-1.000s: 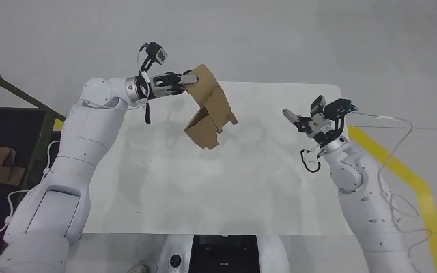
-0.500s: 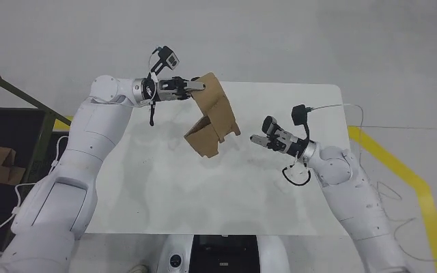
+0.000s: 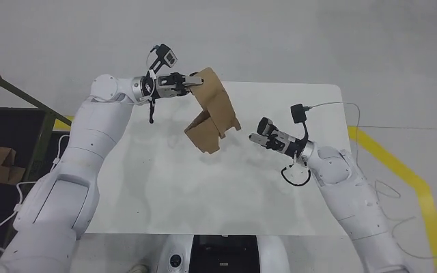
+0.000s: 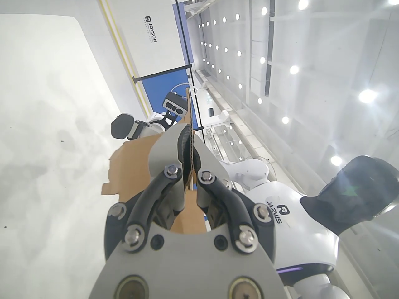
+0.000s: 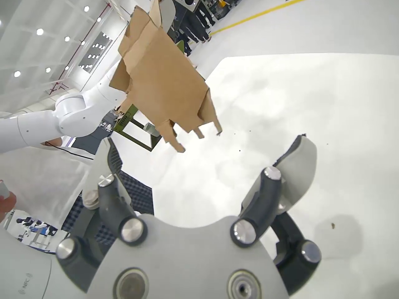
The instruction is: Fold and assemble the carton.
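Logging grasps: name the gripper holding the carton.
The left gripper: its fingers clamp the carton edge; the right gripper is open, apart from it.

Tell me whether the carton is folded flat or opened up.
Partly opened, not assembled: the carton hangs from the left gripper, walls spread into a sleeve, end flaps loose and unfolded.

White table (image 3: 205, 194) with rounded corners, smudged, bearing what look like tiny dark specks (image 5: 333, 226).
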Tool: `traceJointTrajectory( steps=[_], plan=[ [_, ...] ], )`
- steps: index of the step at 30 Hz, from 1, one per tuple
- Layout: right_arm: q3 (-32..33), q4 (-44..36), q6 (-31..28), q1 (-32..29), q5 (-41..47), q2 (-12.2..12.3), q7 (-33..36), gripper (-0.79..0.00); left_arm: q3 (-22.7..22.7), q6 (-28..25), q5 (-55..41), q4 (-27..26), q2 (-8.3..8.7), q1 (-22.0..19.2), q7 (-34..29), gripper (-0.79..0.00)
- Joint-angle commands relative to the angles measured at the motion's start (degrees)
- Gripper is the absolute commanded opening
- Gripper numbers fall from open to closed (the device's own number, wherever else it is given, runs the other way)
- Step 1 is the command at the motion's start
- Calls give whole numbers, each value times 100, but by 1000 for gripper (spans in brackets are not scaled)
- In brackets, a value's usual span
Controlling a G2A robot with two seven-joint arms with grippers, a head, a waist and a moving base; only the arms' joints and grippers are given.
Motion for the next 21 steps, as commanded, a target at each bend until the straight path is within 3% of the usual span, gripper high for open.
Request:
traceJointTrajectory(
  steps=[1,11,18,19,20,21],
  plan=[
    [-135,74,-4,61,125,-29,-4,0,-42,82,63,-173,23,86,36,-785],
    [-852,748,-535,637,1185,-209,399,0,-119,432,157,-811,47,301,-45,-785],
    [-1092,898,-874,804,1848,-255,761,0,-156,546,46,-864,24,349,-157,-785],
    [-1101,919,-915,811,1946,-256,786,-326,-166,553,20,-848,20,352,-179,-785],
    [-1114,928,-958,818,2032,-256,830,-483,-178,563,-7,-828,17,352,-200,-785],
    [-1130,931,-1002,822,2128,-256,881,-573,-191,570,-36,-803,14,354,-221,-785]
  ],
)
